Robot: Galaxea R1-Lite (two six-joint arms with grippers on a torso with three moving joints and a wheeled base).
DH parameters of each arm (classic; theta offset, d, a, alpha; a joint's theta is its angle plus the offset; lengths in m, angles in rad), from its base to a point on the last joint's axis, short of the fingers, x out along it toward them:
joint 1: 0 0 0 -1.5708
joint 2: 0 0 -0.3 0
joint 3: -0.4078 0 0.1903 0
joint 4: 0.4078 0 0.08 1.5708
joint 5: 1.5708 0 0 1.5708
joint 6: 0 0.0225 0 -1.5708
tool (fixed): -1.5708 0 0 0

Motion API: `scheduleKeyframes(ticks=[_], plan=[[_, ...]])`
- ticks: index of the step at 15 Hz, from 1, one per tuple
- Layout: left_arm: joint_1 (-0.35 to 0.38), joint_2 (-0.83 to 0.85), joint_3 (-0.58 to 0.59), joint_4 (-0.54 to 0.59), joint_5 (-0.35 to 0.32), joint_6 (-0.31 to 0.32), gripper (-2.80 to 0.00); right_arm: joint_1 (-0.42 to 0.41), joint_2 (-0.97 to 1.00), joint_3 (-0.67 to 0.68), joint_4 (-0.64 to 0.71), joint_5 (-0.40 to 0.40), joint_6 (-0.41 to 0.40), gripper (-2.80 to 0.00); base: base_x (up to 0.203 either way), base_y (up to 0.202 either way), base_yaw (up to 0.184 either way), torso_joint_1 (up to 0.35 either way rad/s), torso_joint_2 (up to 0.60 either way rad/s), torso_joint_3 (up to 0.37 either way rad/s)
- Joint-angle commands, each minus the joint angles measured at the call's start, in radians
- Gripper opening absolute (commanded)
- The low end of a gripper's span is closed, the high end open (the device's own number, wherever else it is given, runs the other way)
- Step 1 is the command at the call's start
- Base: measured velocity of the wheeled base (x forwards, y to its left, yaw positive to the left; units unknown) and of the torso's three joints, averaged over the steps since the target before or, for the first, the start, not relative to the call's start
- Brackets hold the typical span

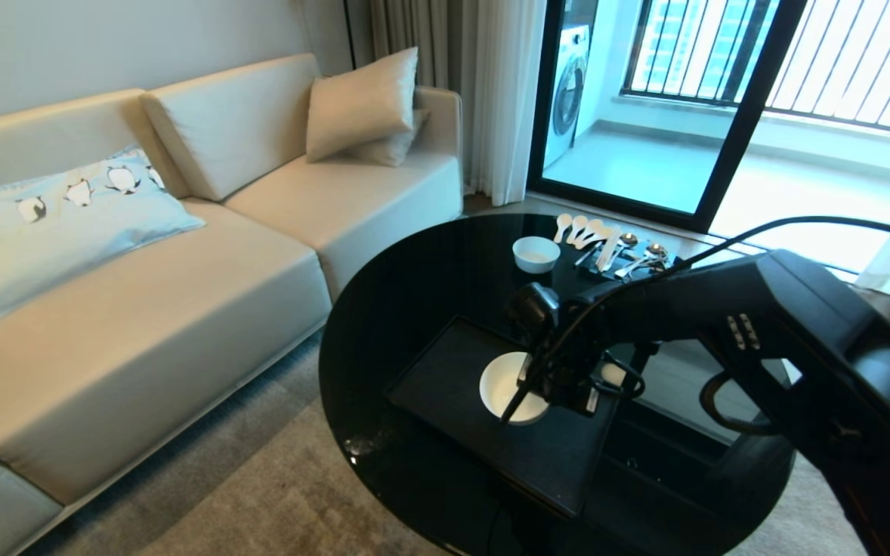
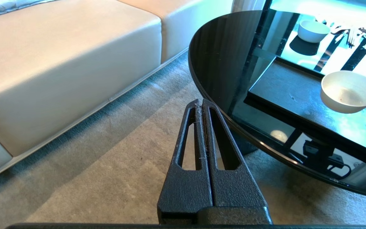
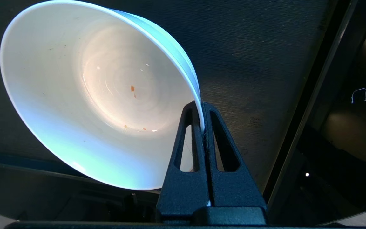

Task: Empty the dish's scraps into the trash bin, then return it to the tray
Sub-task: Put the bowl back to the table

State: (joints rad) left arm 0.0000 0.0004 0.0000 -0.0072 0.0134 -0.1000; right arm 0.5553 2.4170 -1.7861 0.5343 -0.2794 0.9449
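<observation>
- Progress check: the dish (image 3: 84,95) looks basically emptied. From the right wrist view the inside is bare white apart from a few tiny orange flecks stuck to the bottom, so I'd say the dumping half is done.
- No trash bin in any of the views, so I can't confirm where the scraps ended up, just that they're not in the bowl.
- What's left, as far as I can judge: set it down flat on the tray (image 1: 445,386) and let go. It's not released yet.
- The right gripper (image 3: 202,119) has its fingers pinched tight on the rim, one inside the wall, one outside. Thin rim grip, nothing under the base.
- The bowl hangs tilted off that pinch, mouth turned toward the wrist camera, with the matte tray surface right behind it.
- In the head view it sits over the middle of the tray, on the near part of the black round table (image 1: 414,293), the right arm reaching in from the right. Can't tell whether its base is touching the tray or just above it.
- The left gripper (image 2: 202,105) is parked off the left edge of the table over the carpet (image 2: 106,178), fingers pressed together, holding nothing.
- Other stuff: a smaller white bowl (image 1: 535,254) and a bunch of spoons (image 1: 580,229) on the far side of the table, well apart from the tray. Sofa (image 1: 144,309) off to the left.
</observation>
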Motion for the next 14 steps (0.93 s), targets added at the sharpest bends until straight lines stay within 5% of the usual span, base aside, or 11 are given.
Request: scheduleKeyframes(ticks=[1, 2, 3, 14], plan=[[0.0, 0.0, 0.0, 0.0, 0.0, -0.001, -2.8, -0.012, 0.014, -0.004, 0.004, 0.0, 0.009, -2.8, 0.0, 0.0, 0.0, 0.0, 0.0, 0.0], [0.0, 0.0, 0.0, 0.0, 0.0, -0.001, -2.8, -0.015, 0.016, -0.003, 0.004, 0.002, 0.015, -2.8, 0.0, 0.0, 0.0, 0.0, 0.0, 0.0], [0.0, 0.0, 0.0, 0.0, 0.0, -0.001, -2.8, -0.015, 0.023, -0.003, 0.005, 0.001, 0.029, 0.0, 0.0, 0.0, 0.0, 0.0, 0.0, 0.0], [0.0, 0.0, 0.0, 0.0, 0.0, -0.001, -2.8, -0.024, -0.031, -0.004, 0.002, -0.05, 0.059, 0.0, 0.0, 0.0, 0.0, 0.0, 0.0, 0.0]])
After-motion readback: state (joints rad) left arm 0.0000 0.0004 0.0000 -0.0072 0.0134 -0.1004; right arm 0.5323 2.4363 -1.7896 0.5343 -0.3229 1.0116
